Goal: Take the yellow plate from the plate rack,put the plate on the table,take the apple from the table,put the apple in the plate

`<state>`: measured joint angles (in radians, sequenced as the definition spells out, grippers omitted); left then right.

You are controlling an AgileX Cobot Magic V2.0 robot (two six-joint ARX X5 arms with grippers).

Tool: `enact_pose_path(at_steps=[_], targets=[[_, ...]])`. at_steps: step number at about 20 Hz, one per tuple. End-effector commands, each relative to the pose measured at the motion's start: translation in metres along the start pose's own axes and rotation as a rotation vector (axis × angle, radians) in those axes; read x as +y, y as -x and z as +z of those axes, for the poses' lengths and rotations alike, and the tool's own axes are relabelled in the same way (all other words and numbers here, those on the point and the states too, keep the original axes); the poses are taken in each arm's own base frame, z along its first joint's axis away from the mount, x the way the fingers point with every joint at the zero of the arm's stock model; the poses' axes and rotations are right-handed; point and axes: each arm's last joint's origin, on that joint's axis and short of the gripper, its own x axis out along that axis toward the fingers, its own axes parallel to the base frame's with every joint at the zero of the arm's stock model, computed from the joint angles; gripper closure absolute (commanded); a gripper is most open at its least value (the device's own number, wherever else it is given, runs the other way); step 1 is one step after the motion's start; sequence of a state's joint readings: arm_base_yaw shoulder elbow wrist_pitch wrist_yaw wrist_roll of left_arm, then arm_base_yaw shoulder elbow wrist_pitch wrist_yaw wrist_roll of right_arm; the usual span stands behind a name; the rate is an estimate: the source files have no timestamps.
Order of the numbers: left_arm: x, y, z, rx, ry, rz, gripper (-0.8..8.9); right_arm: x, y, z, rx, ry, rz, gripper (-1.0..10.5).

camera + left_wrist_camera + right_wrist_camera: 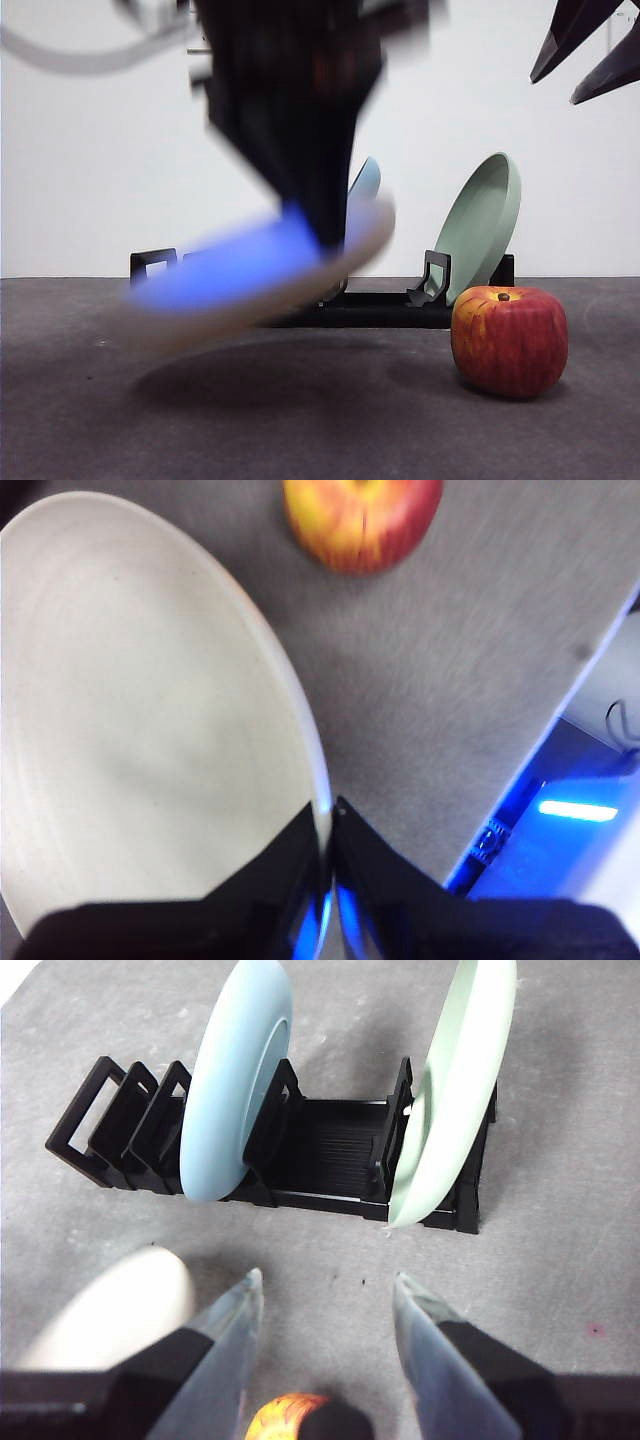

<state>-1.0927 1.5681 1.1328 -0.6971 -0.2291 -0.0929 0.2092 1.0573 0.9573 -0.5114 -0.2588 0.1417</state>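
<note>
The left gripper (328,825) pinches the rim of the yellow plate (140,710) between its 2 black jaws, which are closed tight on the edge. In the front view that arm comes down from above as a large dark shape, blurred, and the plate (250,285) hangs tilted just above the table (300,420), its lower side toward the left and a soft shadow beneath it — whether its low edge touches the surface cannot be told. The apple (509,341) stands on the table to the right of the plate, apart from it, red with yellow streaks and a short stem. Behind both sits the plate rack (330,1150), long, low and black, holding 2 plates upright in its slots: a light blue plate (235,1080) and a pale green plate (455,1080). The right gripper (325,1300) hovers above the table in front of the rack, its 2 jaws spread apart and holding nothing — the apple (290,1418) lies just below it.
</note>
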Motion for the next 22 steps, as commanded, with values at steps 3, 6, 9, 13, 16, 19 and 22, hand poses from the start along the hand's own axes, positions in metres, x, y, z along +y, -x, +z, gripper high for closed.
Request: enact_pose_path(at_steps=[3, 6, 9, 13, 16, 19, 22], targets=[[-0.009, -0.043, -0.011, 0.060, -0.007, 0.012, 8.22, 0.000, 0.000, 0.002, -0.008, 0.007, -0.002, 7.3], [-0.012, -0.056, -0.011, 0.078, -0.011, 0.014, 8.22, 0.000, 0.000, 0.002, -0.008, 0.007, -0.001, 7.3], [-0.012, -0.056, -0.010, 0.066, -0.007, 0.012, 8.04, 0.000, 0.000, 0.002, -0.008, 0.008, -0.001, 7.3], [-0.006, -0.057, -0.010, 0.071, 0.010, 0.020, 5.21, 0.000, 0.000, 0.001, -0.006, 0.008, 0.004, 7.2], [-0.003, -0.050, -0.007, 0.043, 0.023, 0.023, 5.21, 0.001, 0.000, 0.001, -0.004, 0.008, 0.007, 7.2], [0.004, -0.019, -0.002, -0.072, 0.052, 0.063, 5.21, 0.006, -0.001, 0.000, 0.007, 0.036, 0.025, 6.5], [0.019, 0.033, 0.001, -0.260, 0.111, 0.103, 5.21, 0.017, -0.004, -0.004, 0.036, 0.095, 0.063, 5.0]])
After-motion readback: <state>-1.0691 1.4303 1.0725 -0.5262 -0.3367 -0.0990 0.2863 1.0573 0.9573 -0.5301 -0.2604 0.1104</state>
